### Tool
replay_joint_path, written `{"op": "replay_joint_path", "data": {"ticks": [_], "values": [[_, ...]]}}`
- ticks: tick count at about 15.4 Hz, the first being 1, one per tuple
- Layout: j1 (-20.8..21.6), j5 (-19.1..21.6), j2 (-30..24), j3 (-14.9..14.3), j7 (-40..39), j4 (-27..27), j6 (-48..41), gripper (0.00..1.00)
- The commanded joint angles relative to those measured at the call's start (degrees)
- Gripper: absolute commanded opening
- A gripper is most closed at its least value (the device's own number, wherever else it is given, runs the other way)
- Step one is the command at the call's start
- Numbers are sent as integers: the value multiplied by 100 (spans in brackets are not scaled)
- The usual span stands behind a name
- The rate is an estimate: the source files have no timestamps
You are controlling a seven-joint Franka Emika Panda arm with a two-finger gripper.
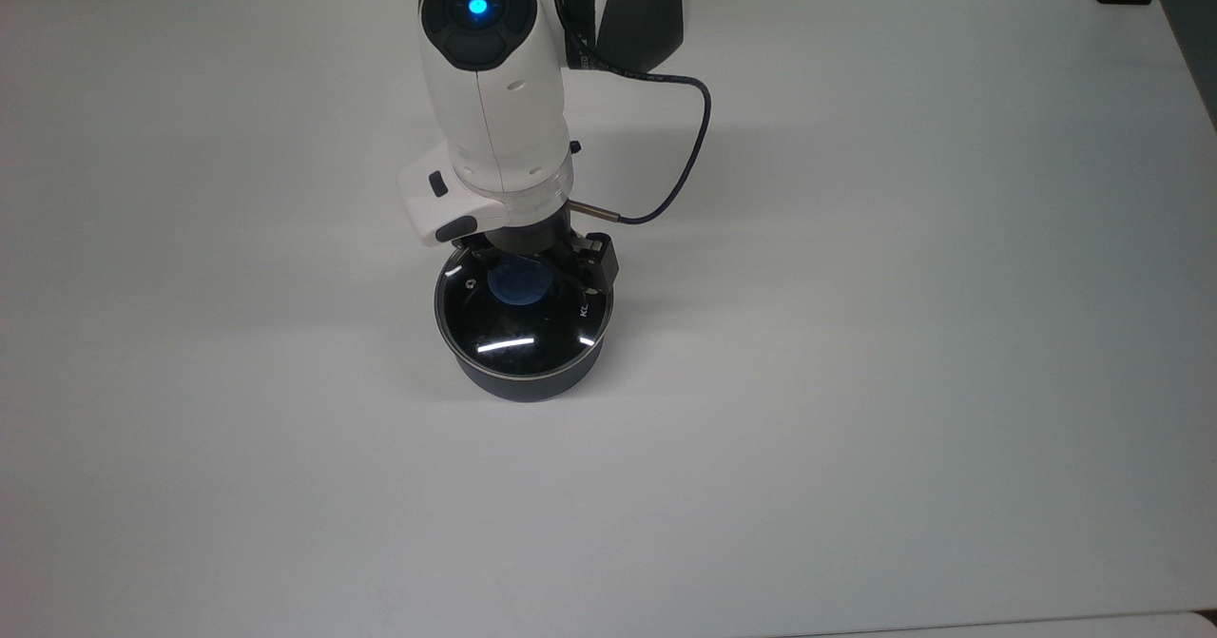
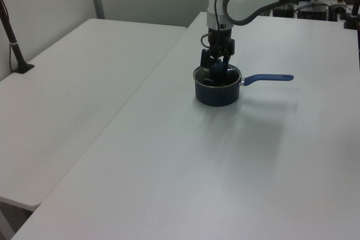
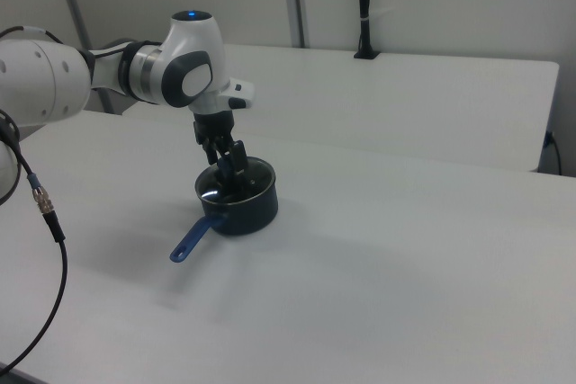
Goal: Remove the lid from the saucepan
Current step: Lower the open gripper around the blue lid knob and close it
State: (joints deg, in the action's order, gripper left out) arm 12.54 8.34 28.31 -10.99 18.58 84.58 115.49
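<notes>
1. Blue knob [image 1: 518, 283] sits centred on the lid [image 1: 523, 319], which rests seated on the saucepan [image 1: 528, 377]; the knob is the only raised hold.
2. Gripper [image 1: 532, 272] hangs straight above it, likely to pinch and lift.
3. Fingers [image 1: 599, 262] spread wide, one either side of the knob, not yet clamped.
4. Saucepan handle [image 2: 267, 77] points away, clear of the fingers.

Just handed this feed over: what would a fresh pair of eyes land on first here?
The white arm with its glowing blue light, reaching down over the saucepan near the middle of the white table. Its claw sits low at the blue knob of the glass lid, which is on the pan. In the left view, the blue handle points to the left view's right.
</notes>
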Motion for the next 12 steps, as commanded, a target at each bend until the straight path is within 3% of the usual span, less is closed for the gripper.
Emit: {"op": "replay_joint_path", "data": {"ticks": [1, 6, 12], "values": [[47, 36, -36, -61, 110, 6, 114, 100], [56, 19, -62, -105, 224, -3, 122, 100], [21, 19, -71, -123, 321, -73, 122, 84]]}}
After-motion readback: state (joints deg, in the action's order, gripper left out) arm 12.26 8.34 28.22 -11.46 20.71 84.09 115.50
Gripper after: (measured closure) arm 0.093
